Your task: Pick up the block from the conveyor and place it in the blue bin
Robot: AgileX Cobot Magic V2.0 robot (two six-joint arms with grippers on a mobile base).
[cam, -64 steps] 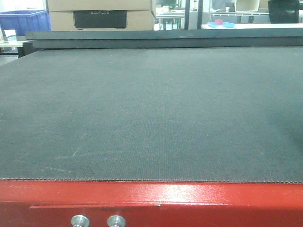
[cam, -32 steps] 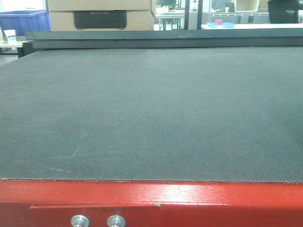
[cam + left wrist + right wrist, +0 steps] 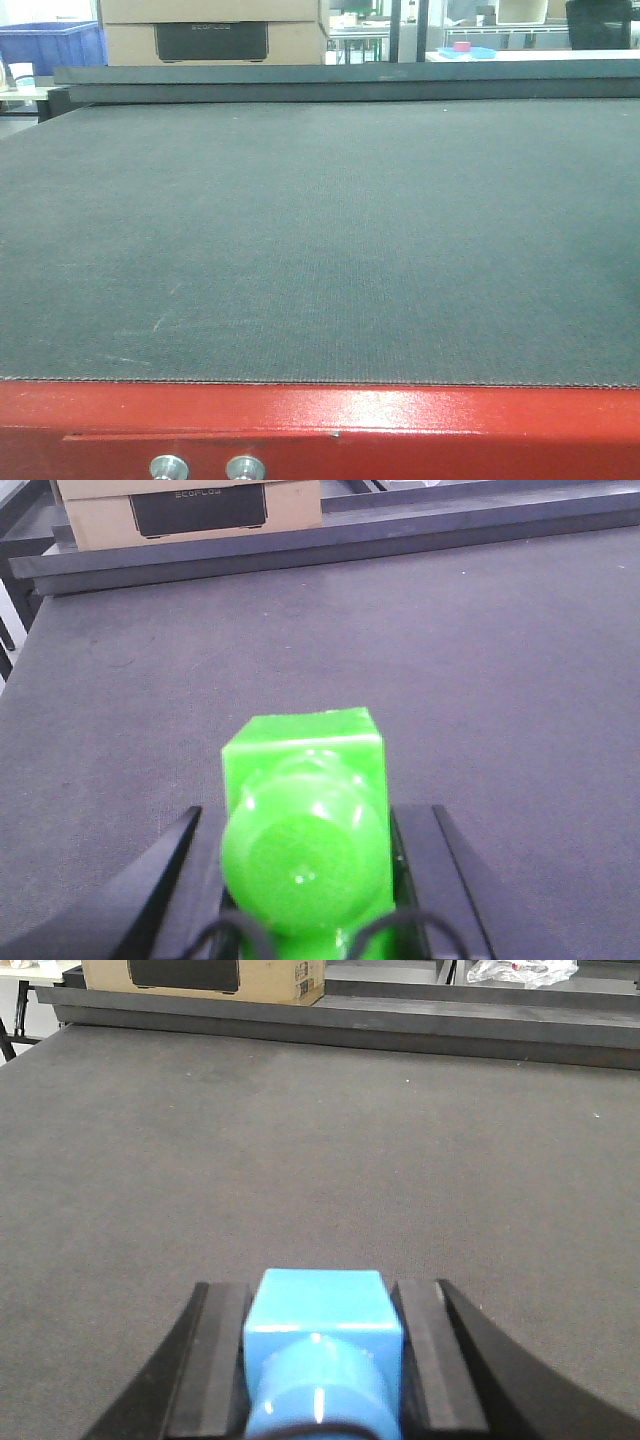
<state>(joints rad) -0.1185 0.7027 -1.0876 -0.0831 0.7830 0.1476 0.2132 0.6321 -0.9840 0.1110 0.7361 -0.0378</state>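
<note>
**A:** Left gripper (image 3: 312, 818) – jaws closed on a green block (image 3: 305, 770), held clear above the belt (image 3: 480, 650). The right one?

**B:** Right gripper (image 3: 322, 1292) is the same, jaws pressed against both sides of a blue block (image 3: 320, 1310). It is also off the belt, with nothing lying under it.

**A:** Where is the bin?

**B:** Neither wrist view shows it. The front view has a blue bin (image 3: 50, 45) at 11 o'clock, past the far edge of the belt and right beside a cardboard box. The box (image 3: 210, 30) sits toward 12 o'clock from it. Neither gripper appears in that view.

**A:** Risks, as I judge them: the blocks look like glossy plastic, so a fast swing could let one slip out. A dropped block would land on the belt and might be carried off.

**B:** Agreed. If both arms head for 11 o'clock together, they could cross and knock each other. And with the bin out of wrist sight, a release may come early – short of the rim, onto the belt or behind it.

**A:** The red frame (image 3: 320, 410) at 6 o'clock is a hazard only on a low swing.
</note>
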